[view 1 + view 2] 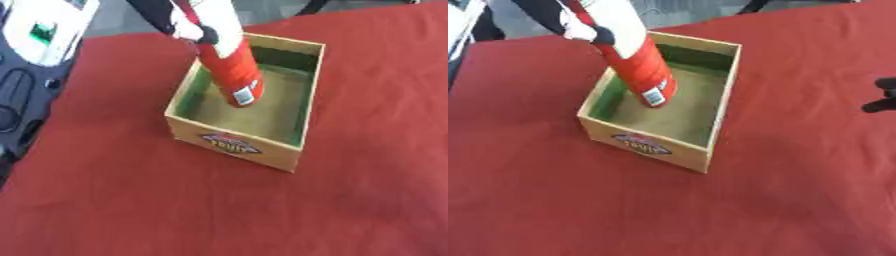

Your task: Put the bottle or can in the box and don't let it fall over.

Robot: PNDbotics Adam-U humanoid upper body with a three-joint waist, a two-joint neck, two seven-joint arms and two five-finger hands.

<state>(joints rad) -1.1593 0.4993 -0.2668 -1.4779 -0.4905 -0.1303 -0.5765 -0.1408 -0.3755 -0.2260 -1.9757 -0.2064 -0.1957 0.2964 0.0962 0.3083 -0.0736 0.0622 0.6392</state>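
I count one box [262, 125], open at the top, near the middle of the one red table [131, 200]. There is one red can [232, 72], leaning into the box at its far left side. One robot hand [883, 95] shows at the right edge.

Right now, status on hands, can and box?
Left hand curled round red can, tilted, base still above box floor. Right hand idle at right edge. Nothing blocking.

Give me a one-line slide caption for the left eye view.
Left hand lowers a tilted red can into the open wooden box on the red table.
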